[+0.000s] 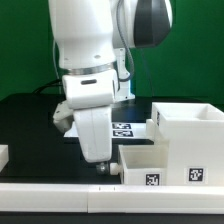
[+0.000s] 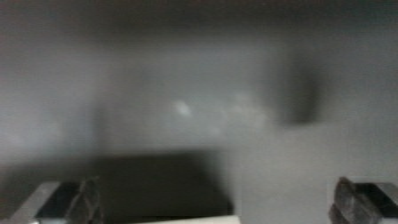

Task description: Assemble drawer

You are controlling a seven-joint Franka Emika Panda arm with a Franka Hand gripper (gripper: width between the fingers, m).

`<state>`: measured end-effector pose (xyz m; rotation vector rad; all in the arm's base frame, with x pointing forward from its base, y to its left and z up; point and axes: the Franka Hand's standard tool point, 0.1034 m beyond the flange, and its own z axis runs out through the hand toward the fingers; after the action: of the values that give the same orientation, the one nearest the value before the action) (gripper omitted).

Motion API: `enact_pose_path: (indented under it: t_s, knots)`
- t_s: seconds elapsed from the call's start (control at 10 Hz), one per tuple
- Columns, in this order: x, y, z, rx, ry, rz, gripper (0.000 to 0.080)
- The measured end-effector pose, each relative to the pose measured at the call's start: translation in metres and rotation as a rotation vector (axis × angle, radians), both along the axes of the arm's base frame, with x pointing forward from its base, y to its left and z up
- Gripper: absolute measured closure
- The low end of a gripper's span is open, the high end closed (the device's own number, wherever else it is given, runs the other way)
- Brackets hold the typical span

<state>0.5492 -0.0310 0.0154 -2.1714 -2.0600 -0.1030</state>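
Observation:
The drawer's large white boxy housing point(image 1: 186, 140) stands on the exterior view's right, open at the top, with a tag on its front. A small white open-top tray point(image 1: 140, 162) with a tag sticks out of the housing's lower left side. My gripper point(image 1: 100, 167) points down just to the left of that tray, close to the table. In the wrist view the picture is blurred: my gripper point(image 2: 217, 205) shows two dark fingertips point(image 2: 71, 200) far apart, with a pale blurred surface and a dark patch between them. Nothing is held.
The marker board point(image 1: 126, 128) lies on the black table behind the gripper. A white part point(image 1: 4, 155) shows at the exterior view's left edge. A white rail point(image 1: 60, 195) runs along the table's front edge.

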Motion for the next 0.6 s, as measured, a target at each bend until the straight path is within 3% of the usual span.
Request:
enact_pose_path:
  t_s: [0.3, 0.6]
  knots:
    - [0.000, 0.046, 0.001, 0.017, -0.013, -0.056, 0.0151]
    - [-0.001, 0.051, -0.001, 0.007, -0.026, -0.129, 0.0151]
